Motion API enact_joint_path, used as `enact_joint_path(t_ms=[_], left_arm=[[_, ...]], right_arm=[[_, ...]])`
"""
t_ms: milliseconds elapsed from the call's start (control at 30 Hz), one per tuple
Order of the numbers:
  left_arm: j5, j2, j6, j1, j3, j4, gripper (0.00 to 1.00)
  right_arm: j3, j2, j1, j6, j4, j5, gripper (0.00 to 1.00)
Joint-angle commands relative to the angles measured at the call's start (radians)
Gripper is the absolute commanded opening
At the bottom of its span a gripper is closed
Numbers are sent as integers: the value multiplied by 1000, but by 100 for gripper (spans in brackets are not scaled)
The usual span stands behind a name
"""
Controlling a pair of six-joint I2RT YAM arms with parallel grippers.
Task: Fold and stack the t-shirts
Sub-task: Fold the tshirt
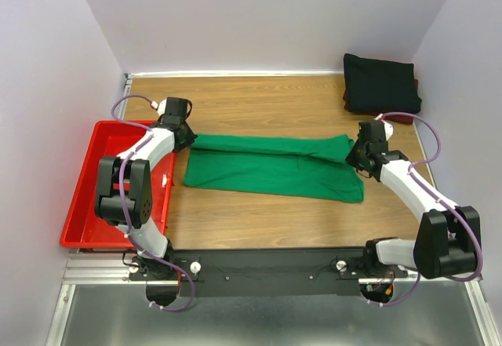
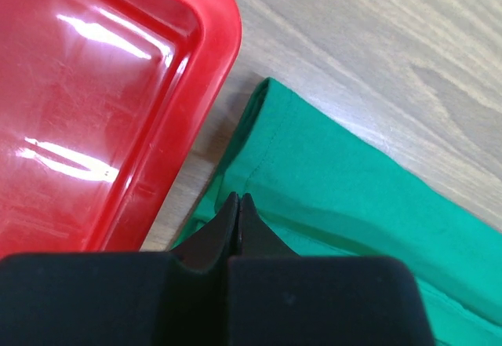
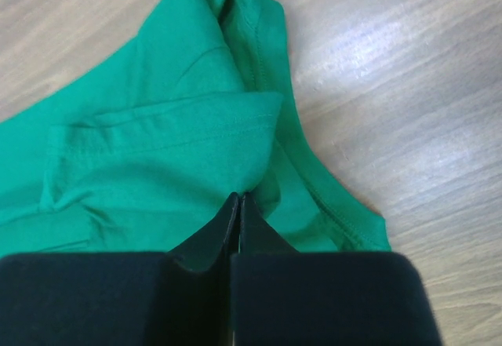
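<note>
The bright green t-shirt (image 1: 274, 169) lies flat across the middle of the table, its far long edge folded over toward me as a narrow flap. My left gripper (image 1: 187, 138) sits low at the shirt's left end, jaws shut, and the hem runs straight into its tips (image 2: 238, 198). My right gripper (image 1: 354, 154) is at the right end, also shut, with the flap's corner (image 3: 267, 126) meeting its tips (image 3: 239, 197). A folded black t-shirt (image 1: 380, 83) rests at the far right corner on top of a dark red one (image 1: 347, 96), of which only an edge shows.
A red plastic tray (image 1: 86, 181) stands along the table's left side, its rim (image 2: 223, 56) close beside the left gripper. Pale walls close in on the left, back and right. Bare wood (image 1: 259, 99) lies behind the green shirt.
</note>
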Motion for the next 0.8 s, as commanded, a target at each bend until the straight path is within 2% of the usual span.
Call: enact_joint_path(t_ms=[0,33,67,100,133,200,333,467,600,767], left_arm=[[38,-38,-7,8,-38,29,0],[55,-44,-2,9,-47,48,4],[62,-52,-1,9,-56,57,12],[67,-76,-1,9,-74,63,20],[69,-90,-1,9,-84,71,35],[72,-125,10,9,-91,82,45],[86,-156,42,9,-61,76,45],[154,-147,85,0,-16,63,43],[205,-96,182,-48,111,1,39],[222,-84,269,-71,188,-44,39]], right_arm=[[-36,-11,4,21,-27,5,11],[-39,-12,5,21,-25,5,18],[-41,-14,5,21,-25,5,26],[-44,-18,4,21,-25,5,43],[-48,-29,5,18,-27,2,51],[-50,-47,5,12,-27,-14,65],[-19,-72,4,-25,-24,-38,66],[54,-9,5,-43,-17,-49,65],[125,95,28,-51,22,-80,62],[240,253,138,-68,35,14,62]])
